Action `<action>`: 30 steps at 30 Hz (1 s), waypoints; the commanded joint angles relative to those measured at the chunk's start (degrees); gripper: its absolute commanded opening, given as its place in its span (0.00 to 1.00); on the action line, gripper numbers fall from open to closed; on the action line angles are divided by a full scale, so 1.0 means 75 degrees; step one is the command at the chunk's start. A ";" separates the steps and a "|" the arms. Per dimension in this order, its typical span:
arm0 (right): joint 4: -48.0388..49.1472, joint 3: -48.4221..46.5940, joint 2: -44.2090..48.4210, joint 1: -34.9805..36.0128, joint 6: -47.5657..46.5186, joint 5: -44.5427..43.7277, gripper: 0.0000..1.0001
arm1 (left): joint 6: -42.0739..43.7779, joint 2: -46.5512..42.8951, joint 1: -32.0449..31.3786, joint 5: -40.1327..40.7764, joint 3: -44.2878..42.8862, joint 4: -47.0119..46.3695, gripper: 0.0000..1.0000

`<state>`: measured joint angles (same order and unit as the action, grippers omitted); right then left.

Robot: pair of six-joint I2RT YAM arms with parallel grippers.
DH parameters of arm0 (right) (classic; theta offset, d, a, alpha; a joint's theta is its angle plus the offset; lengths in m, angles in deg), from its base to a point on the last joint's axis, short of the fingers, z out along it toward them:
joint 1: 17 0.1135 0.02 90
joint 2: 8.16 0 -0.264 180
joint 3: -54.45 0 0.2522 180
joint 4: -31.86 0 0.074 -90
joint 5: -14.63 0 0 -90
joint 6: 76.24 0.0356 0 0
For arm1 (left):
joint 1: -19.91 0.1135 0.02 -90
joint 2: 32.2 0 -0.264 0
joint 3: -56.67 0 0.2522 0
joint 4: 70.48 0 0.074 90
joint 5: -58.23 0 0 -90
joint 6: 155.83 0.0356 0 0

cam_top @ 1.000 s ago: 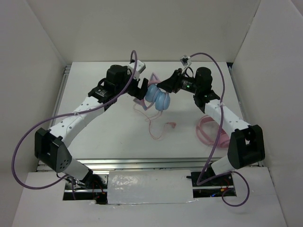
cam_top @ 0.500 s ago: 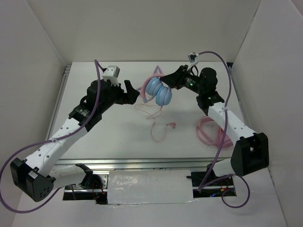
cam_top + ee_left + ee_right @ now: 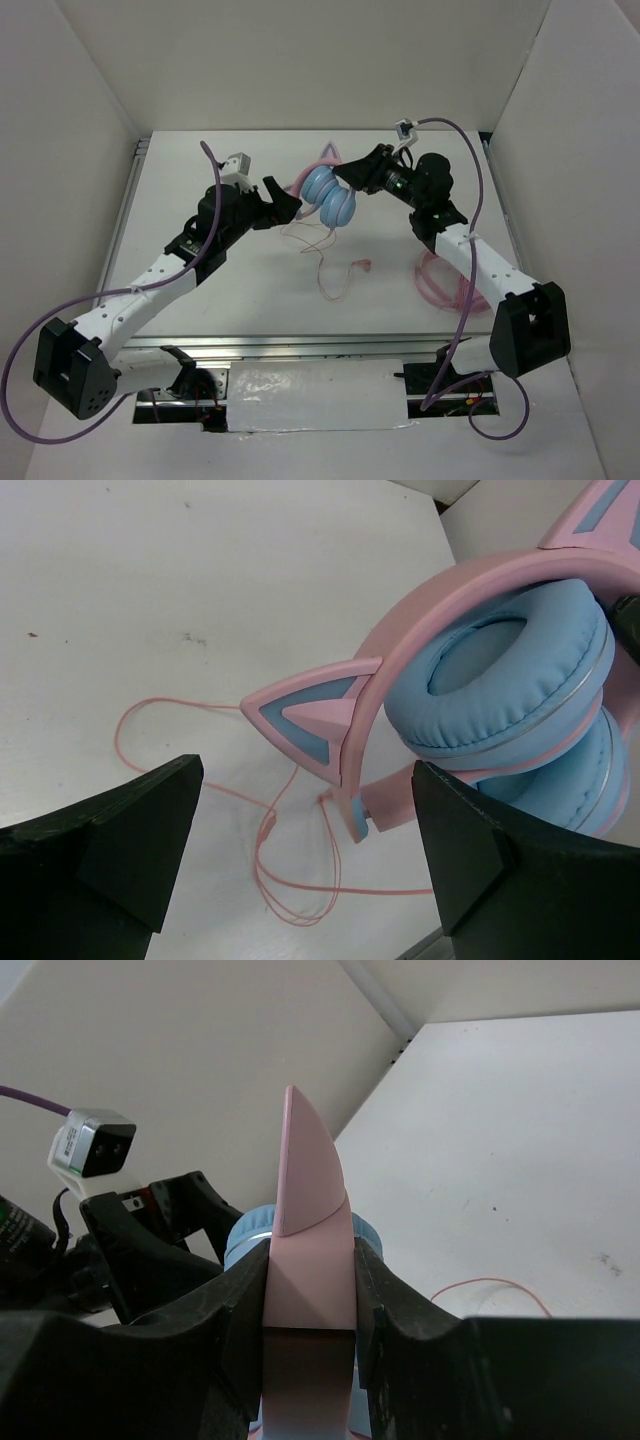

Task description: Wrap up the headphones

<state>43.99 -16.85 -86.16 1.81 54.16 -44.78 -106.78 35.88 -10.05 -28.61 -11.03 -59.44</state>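
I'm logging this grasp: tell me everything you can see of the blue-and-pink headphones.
The headphones have light blue padded earcups pressed together and a pink plastic-looking headband with cat ears. The right pincer clamps the headband, holding them off the table. Their thin pink cable hangs loosely onto it. The open left pincer faces them without touching.

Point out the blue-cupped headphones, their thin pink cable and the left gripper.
headphones (image 3: 540, 680), left wrist view, upper blue earcup cushion.
cable (image 3: 363, 263), top external view, its loose plug end.
left gripper (image 3: 308, 780), left wrist view, midway between its open fingertips.
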 commanded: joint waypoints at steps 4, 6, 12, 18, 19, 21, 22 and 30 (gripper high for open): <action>0.0884 -0.0063 0.0345 0.0047 0.0483 -0.0446 0.00 | -0.0060 0.0286 -0.0061 -0.0151 0.0394 -0.1348 0.93; 0.1000 -0.0039 0.0310 0.0059 0.0694 -0.0446 0.00 | -0.0025 0.0392 -0.0096 -0.0070 0.0394 -0.1372 0.86; 0.1283 -0.0015 0.0216 0.0164 0.0942 -0.0434 0.00 | 0.0022 0.0719 -0.0213 0.0293 0.0359 -0.1605 0.79; 0.1059 -0.0239 0.0017 0.0340 0.0788 -0.0586 0.00 | 0.0268 0.1153 -0.0330 0.0551 -0.0109 -0.1524 0.70; 0.1106 -0.0227 0.0017 0.0363 0.0789 -0.0621 0.00 | 0.0257 0.1212 -0.0342 0.0621 -0.0145 -0.1570 0.68; 0.1083 -0.0203 -0.0006 0.0457 0.0766 -0.0773 0.00 | 0.0245 0.1341 -0.0342 0.0634 -0.0238 -0.1583 0.61; 0.1037 -0.0226 -0.0018 0.0469 0.0765 -0.0809 0.00 | 0.0245 0.1376 -0.0354 0.0587 -0.0355 -0.1548 0.53; 0.0264 -0.0250 0.0192 0.0621 -0.0135 -0.0775 0.30 | 0.0618 0.1377 -0.0389 0.1500 -0.1128 -0.0493 0.00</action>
<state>45.39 -16.00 -86.77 5.08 56.83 -50.12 -107.79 46.26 -11.71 -19.93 -15.53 -64.95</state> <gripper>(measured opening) 0.407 0.376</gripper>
